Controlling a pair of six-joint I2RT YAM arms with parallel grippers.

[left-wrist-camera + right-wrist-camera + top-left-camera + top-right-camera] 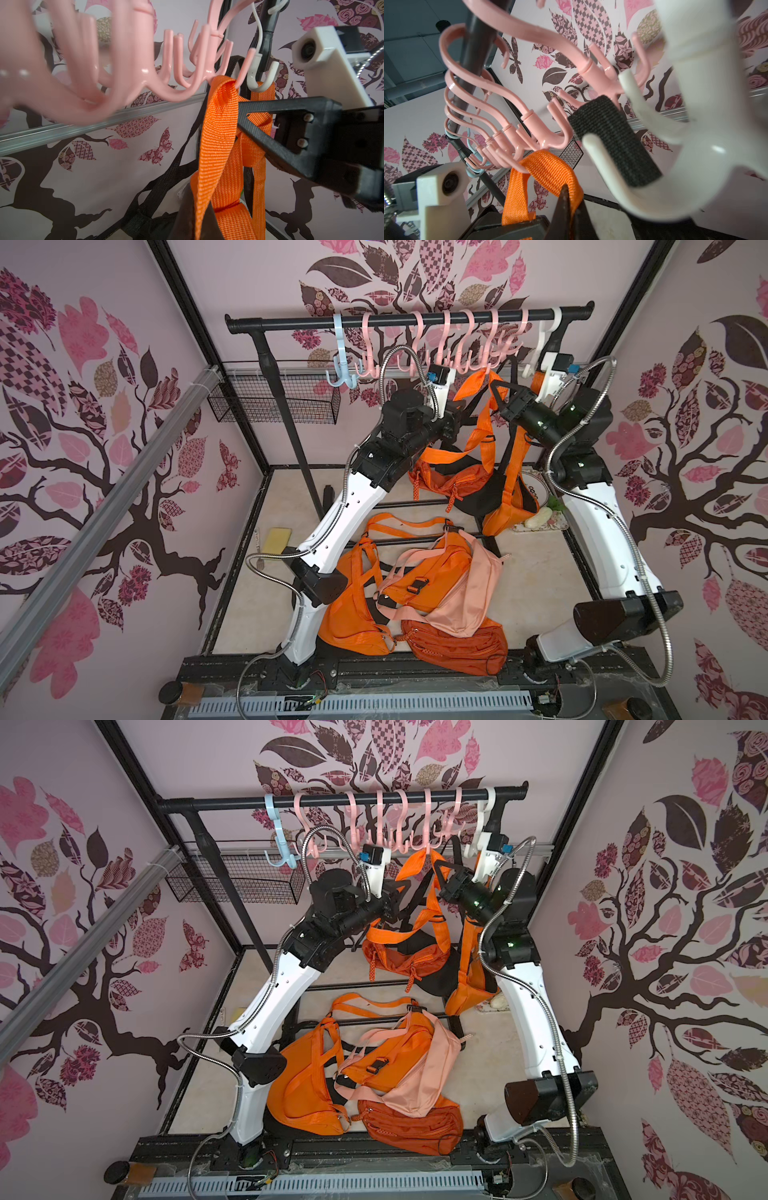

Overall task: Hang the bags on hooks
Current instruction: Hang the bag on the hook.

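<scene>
Step in hand, as judged: seating and release. The hanging itself appeared done.

Blue hook (340,360), at the left end of the rail (291,324): bare.

Left gripper (397,898): jaws together, held just left of the hanging webbing. Whether it gripped anything could not be determined.

Pink hook (245,68), the second from the white hook: the strap (218,124) was looped over one short prong, folded on itself at the bend.

Bag (449,481): suspended clear of the floor below that hook, between the two arms. Its long axis lay roughly level and along the rail, zip pulls dangling downward. The strap ran near vertical from bag to prong.

Right gripper (569,199): clamped on the strap just beneath the prong.

White hook (259,83): carried another orange strap and a black one.

Next move, as judged: the right jaws needed to part and draw back downward and away. The prong was shallow, so any upward drag could have lifted the loop off.
</scene>
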